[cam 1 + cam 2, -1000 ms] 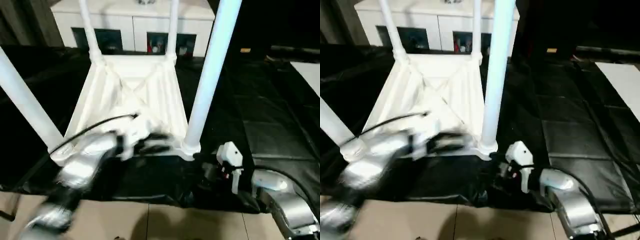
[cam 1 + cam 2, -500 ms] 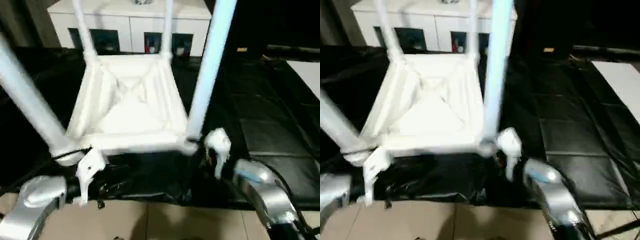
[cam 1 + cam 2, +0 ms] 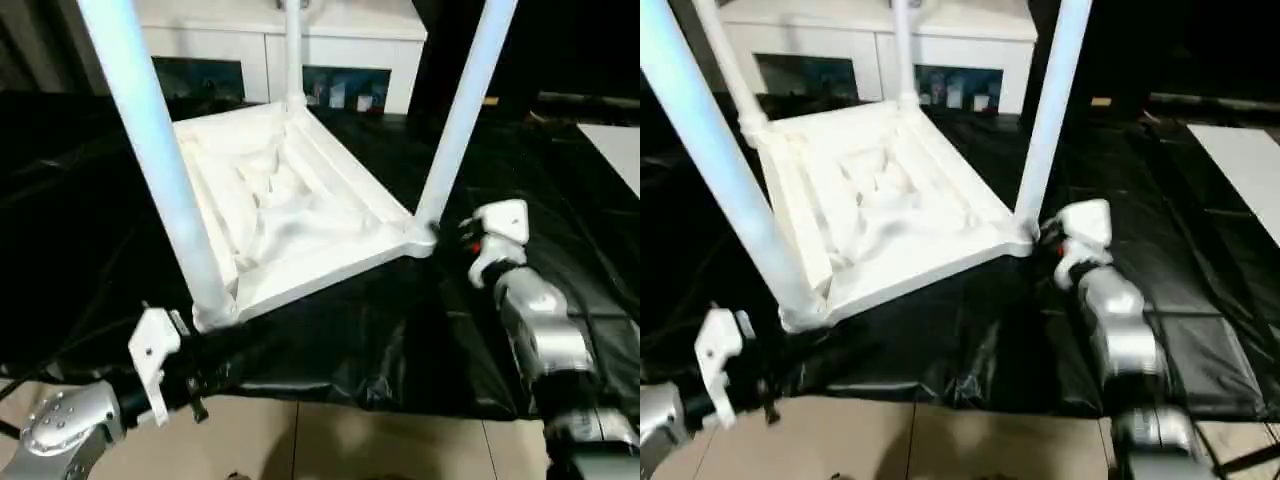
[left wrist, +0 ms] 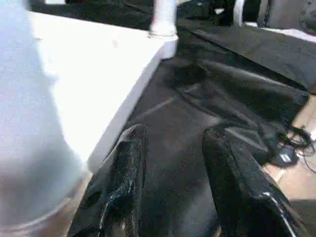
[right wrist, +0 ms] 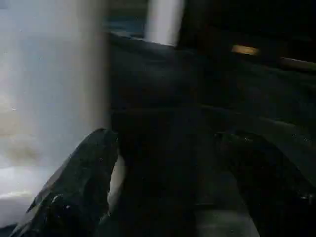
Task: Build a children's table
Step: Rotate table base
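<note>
The children's table stands upside down on the black mat, its ribbed white tabletop [image 3: 290, 210] turned at an angle. White legs rise from its corner sockets: one near left [image 3: 150, 150], one at the right [image 3: 462, 110], one at the back [image 3: 293, 50]. My left gripper [image 4: 175, 136] is open, low at the mat's front edge, just in front of the near-left leg's socket, with only mat between its fingers [image 4: 123, 168]. My right gripper [image 5: 170, 138] is open beside the right leg's socket [image 3: 420, 238], the leg just outside its fingers, which hold nothing.
A white cabinet with glass doors [image 3: 350, 50] stands behind the mat. A flat white board [image 3: 620, 140] lies at the far right. The black mat [image 3: 560, 180] is wrinkled along its front edge, with tan floor [image 3: 350, 440] below. A dark cable [image 4: 286, 153] lies by the mat.
The tabletop has turned, its near right corner swinging away from me. My left arm moved level toward the mat's front edge. My right arm reached forward to the right corner.
</note>
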